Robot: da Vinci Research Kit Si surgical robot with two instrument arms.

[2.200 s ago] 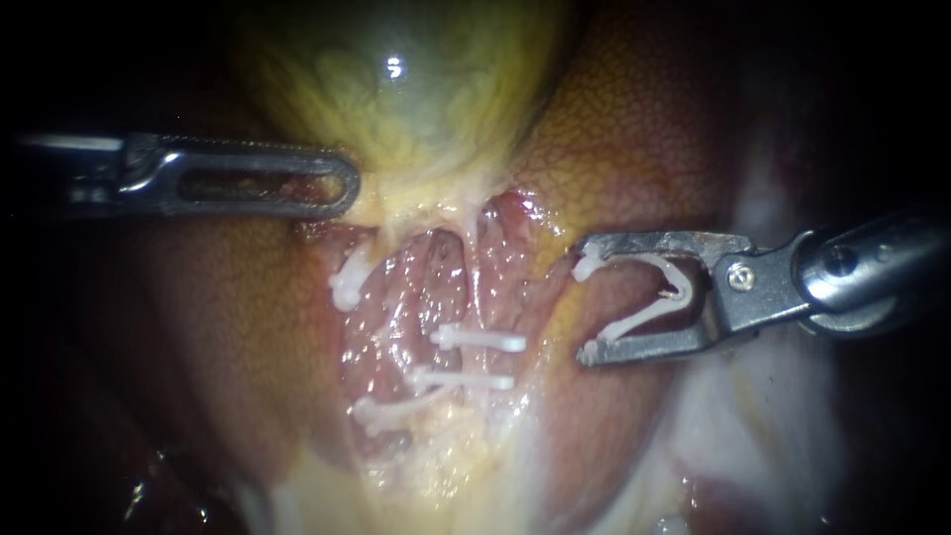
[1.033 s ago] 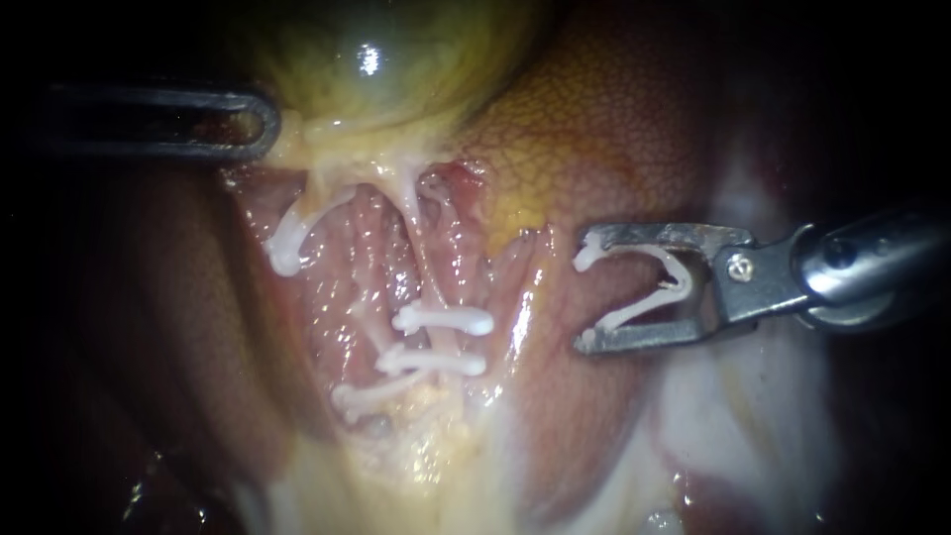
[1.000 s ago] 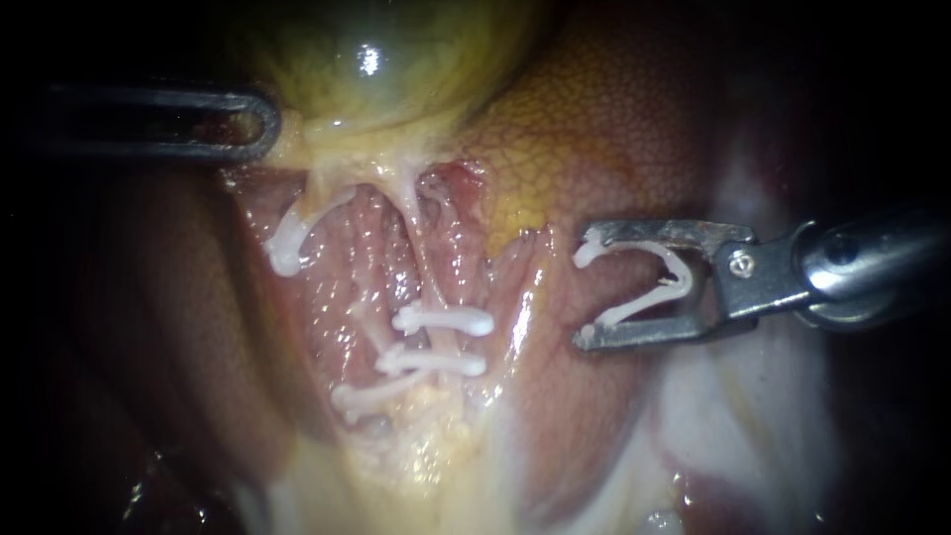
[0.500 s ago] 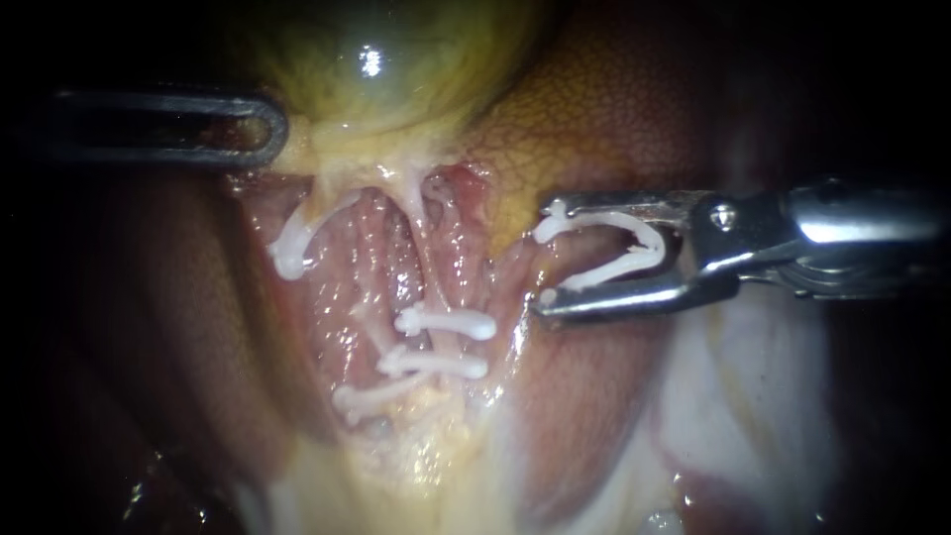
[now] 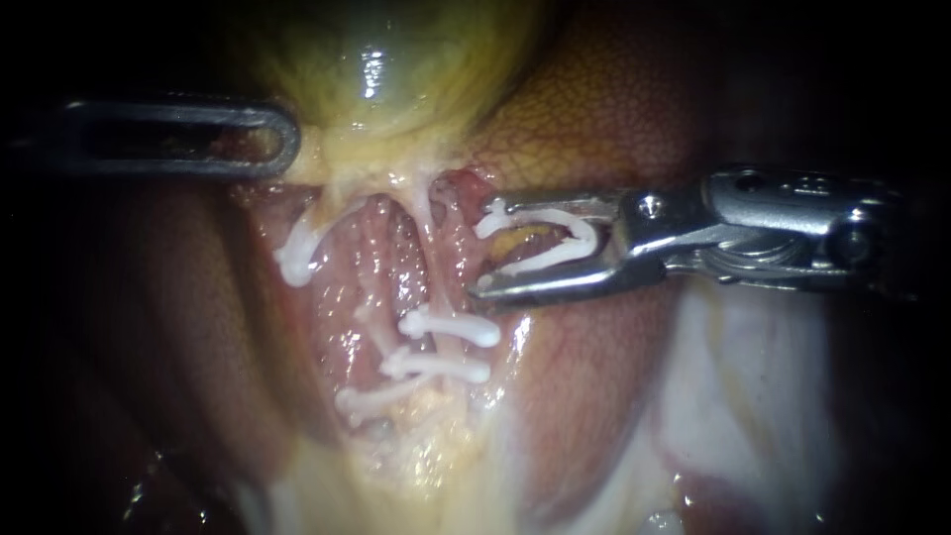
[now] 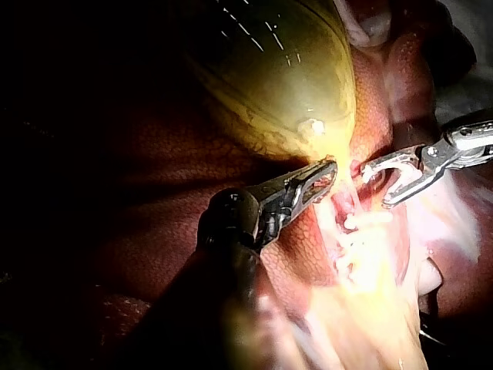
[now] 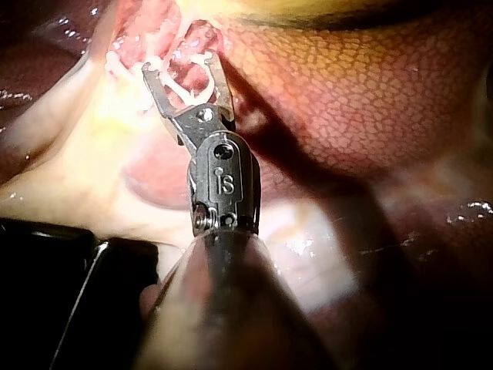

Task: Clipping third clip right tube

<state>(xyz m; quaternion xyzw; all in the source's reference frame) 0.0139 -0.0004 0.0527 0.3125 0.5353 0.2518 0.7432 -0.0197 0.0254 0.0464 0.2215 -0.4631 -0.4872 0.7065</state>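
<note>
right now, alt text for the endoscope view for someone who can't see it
The right instrument holds an open white clip at the right tube, just above two closed clips on it. The left instrument lies at the lower edge of the gallbladder, with liver to the view's right.

The endoscope sits close, facing straight onto the clips [image 5: 451, 327]. Both wrist cameras stand farther back, one to each side of the clips, and both take them in.
</note>
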